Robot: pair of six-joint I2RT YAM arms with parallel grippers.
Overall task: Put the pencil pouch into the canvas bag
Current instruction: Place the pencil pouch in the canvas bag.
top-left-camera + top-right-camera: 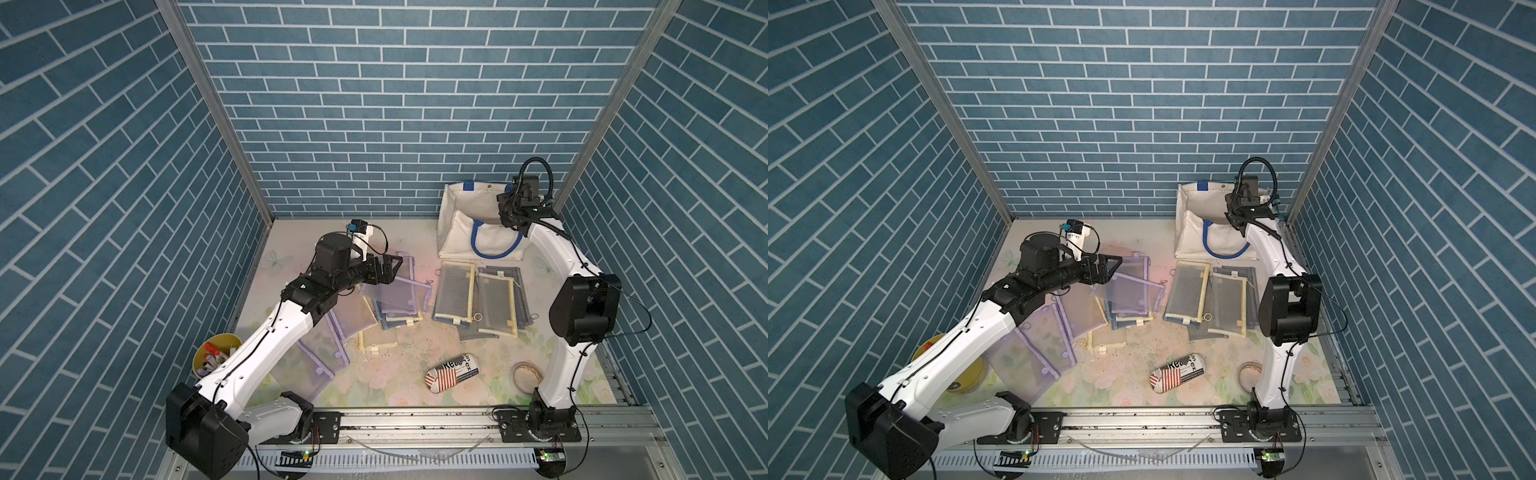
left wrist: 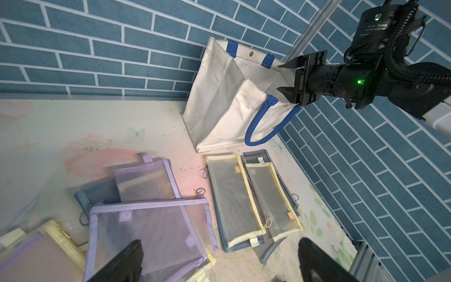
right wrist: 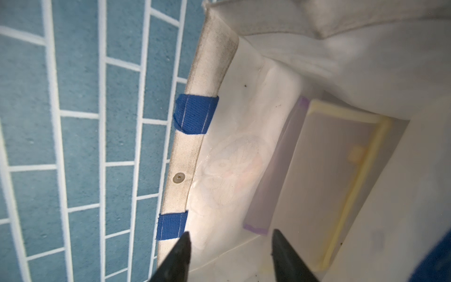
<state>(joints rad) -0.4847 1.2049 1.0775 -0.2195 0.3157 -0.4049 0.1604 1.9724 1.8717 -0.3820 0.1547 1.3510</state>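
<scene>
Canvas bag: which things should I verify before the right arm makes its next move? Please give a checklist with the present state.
1. Right claw open, nothing between its jaws: ok.
2. Yellow-edged pouch lies inside the canvas bag: ok.
3. Canvas bag stands with its mouth open: ok.
4. Right claw clear of the blue handle: cannot tell.
5. Left claw open and empty: ok.
</scene>
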